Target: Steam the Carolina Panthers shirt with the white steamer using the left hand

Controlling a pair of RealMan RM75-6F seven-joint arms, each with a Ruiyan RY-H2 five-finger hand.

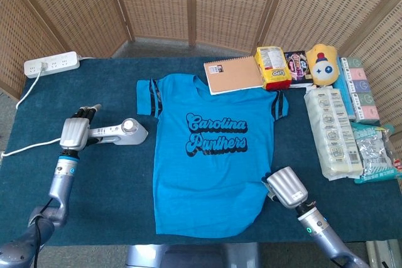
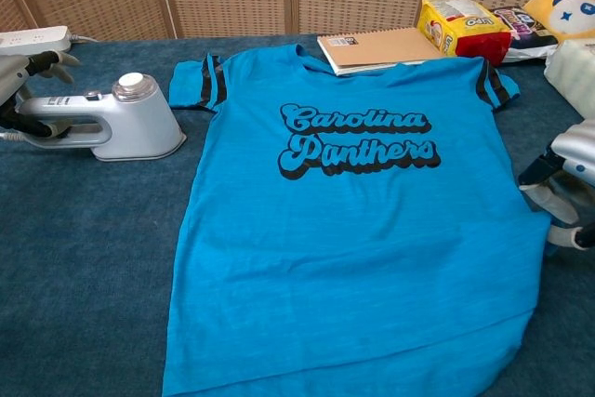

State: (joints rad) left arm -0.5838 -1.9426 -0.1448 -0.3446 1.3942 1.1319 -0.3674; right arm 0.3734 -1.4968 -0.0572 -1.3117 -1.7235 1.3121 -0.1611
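Note:
The blue Carolina Panthers shirt (image 1: 210,149) (image 2: 358,202) lies flat, chest print up, in the middle of the table. The white steamer (image 1: 122,130) (image 2: 121,123) stands on the cloth just left of the shirt's striped sleeve, its handle pointing left. My left hand (image 1: 74,132) (image 2: 19,90) is at the end of that handle with its fingers (image 1: 88,111) stretched out above it, not wrapped around it. My right hand (image 1: 286,187) (image 2: 569,183) rests at the shirt's lower right edge, holding the cloth between its fingers.
A white power strip (image 1: 51,64) lies at the back left, and a cord (image 1: 28,144) runs to the steamer. At the back sit a notebook (image 1: 233,73), a yellow snack bag (image 1: 272,67) and a yellow plush (image 1: 322,64). Several packets (image 1: 333,131) line the right side.

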